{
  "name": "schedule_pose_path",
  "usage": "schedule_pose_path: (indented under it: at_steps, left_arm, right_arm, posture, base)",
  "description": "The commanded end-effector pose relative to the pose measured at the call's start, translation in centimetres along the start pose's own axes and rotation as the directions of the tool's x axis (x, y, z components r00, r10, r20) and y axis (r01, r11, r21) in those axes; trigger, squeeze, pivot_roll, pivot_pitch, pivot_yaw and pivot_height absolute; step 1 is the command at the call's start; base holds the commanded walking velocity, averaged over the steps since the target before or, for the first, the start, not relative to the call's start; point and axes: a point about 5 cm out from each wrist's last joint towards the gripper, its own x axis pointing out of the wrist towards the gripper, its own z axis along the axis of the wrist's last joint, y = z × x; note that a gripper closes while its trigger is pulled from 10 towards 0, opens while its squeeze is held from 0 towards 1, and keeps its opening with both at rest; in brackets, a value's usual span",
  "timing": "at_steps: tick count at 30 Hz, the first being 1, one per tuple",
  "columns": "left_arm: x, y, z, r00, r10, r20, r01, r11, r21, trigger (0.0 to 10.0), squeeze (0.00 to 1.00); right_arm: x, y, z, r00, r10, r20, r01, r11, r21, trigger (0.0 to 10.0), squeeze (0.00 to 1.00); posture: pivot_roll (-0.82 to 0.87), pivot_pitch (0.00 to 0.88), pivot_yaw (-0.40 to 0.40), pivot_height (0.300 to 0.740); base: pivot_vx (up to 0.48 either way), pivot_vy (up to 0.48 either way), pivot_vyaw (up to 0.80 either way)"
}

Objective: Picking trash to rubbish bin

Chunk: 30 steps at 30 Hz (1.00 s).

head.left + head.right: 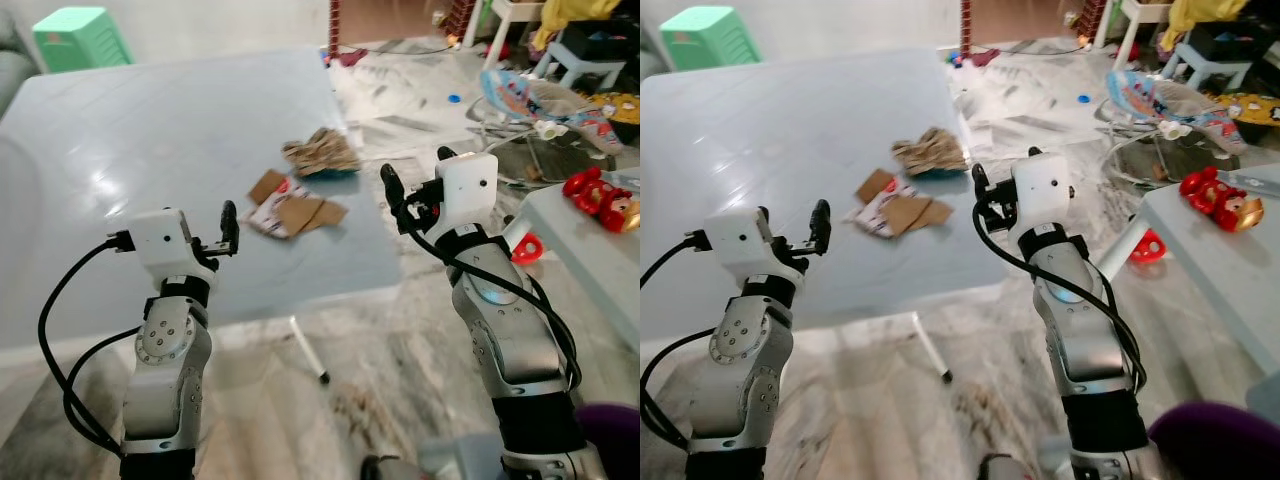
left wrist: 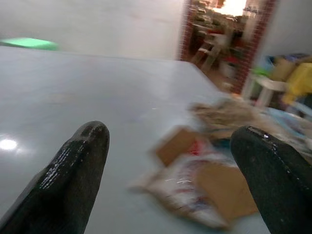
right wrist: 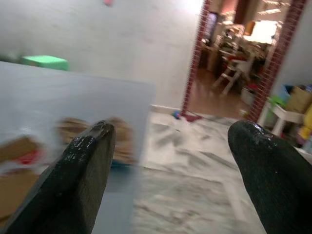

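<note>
Hovering low over the near edge of the pale blue table (image 1: 150,130): left gripper (image 1: 228,232), two black fingers (image 2: 73,170) spread wide, holding nothing. Lying just ahead on the tabletop: two pieces of trash, first a flattened cardboard packet (image 1: 290,207) with red print, then a crumpled brown paper wad (image 1: 320,152) just beyond it, near the table's right edge. Hanging off that right edge, above marble floor (image 1: 400,340): right gripper (image 1: 415,185), fingers (image 3: 78,175) parted too, empty. Sitting far right: one red toy (image 1: 598,196) on a side table (image 1: 580,245).
</note>
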Motion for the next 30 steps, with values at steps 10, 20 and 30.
schedule_pose_path:
  at_steps: [10, 20, 30]
  left_arm:
    - [0.0, 0.5, -0.1, 1.0, 0.014, -0.022, -0.014, 1.0, -0.006, 10.0, 0.0]
    - [1.0, -1.7, -2.3, 0.979, -0.135, -0.156, 0.133, 0.991, -0.025, 10.0, 0.0]
    - [2.1, -4.0, -4.5, 0.926, -0.281, -0.253, 0.271, 0.96, -0.076, 10.0, 0.0]
  right_arm:
    - [0.1, 0.7, 0.7, 0.999, 0.025, 0.029, -0.026, 1.0, 0.008, 10.0, 0.0]
    - [0.0, 0.9, 1.0, 0.998, 0.059, 0.024, -0.059, 0.998, 0.013, 10.0, 0.0]
    - [-1.5, 0.3, 1.5, 0.994, 0.113, -0.01, -0.113, 0.993, 0.015, 10.0, 0.0]
  posture:
    - [-0.06, 0.108, 0.005, 0.74]
    - [-0.08, 0.11, 0.001, 0.74]
    - [-0.13, 0.128, 0.011, 0.74]
  base:
    - [0.078, 0.0, 0.0]
    - [0.0, 0.0, 0.0]
    - [0.0, 0.0, 0.0]
